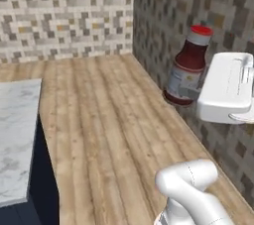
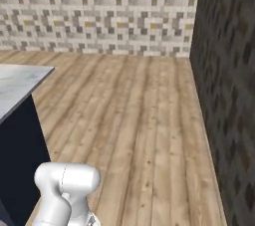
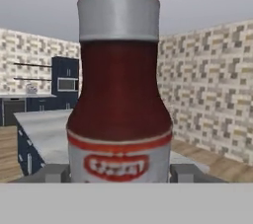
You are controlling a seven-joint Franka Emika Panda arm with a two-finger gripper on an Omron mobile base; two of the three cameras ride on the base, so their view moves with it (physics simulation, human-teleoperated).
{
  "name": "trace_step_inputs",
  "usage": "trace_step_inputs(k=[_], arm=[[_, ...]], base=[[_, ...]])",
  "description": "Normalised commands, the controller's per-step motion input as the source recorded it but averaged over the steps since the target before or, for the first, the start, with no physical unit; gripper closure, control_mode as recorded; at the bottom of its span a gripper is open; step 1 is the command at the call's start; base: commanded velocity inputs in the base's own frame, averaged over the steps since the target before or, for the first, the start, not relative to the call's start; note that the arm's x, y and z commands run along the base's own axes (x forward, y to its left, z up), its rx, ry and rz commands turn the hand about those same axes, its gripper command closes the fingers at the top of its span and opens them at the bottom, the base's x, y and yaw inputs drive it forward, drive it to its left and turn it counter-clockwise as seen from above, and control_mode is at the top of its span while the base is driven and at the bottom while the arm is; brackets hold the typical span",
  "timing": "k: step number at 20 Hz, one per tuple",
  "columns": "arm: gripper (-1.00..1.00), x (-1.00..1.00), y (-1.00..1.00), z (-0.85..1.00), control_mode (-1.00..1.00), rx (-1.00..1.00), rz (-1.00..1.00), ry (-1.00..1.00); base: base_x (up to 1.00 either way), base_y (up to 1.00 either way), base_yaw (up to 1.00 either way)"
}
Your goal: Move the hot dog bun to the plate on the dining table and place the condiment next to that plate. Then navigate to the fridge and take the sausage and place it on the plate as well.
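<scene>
Wood-plank floor beneath; the white two-finger gripper (image 1: 191,92) clamps the dark-red, red-capped ketchup bottle (image 1: 187,67), carried upright.

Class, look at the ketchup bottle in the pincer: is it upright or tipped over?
Upright. The ketchup bottle has its red cap on top and label below, held off the floor between the pincer fingers.

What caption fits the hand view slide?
Upright ketchup bottle fills the frame between the tool's two fingertips, kitchen behind.
</scene>
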Motion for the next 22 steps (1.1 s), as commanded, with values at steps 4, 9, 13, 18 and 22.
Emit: trace_step_inputs(k=[4, 9, 13, 18, 22], arm=[[1.00, 0.00, 0.00, 0.00, 1.00, 0.00, 0.00, 0.00], [1.00, 0.00, 0.00, 0.00, 1.00, 0.00, 0.00, 0.00], [1.00, 0.00, 0.00, 0.00, 1.00, 0.00, 0.00, 0.00], [1.00, 0.00, 0.00, 0.00, 1.00, 0.00, 0.00, 0.00], [1.00, 0.00, 0.00, 0.00, 1.00, 0.00, 0.00, 0.00]], base=[[1.00, -0.27, 0.48], [0.92, -0.49, 0.50], [0.67, -0.70, 0.44], [0.53, -0.81, 0.38], [0.54, -0.79, 0.37]])
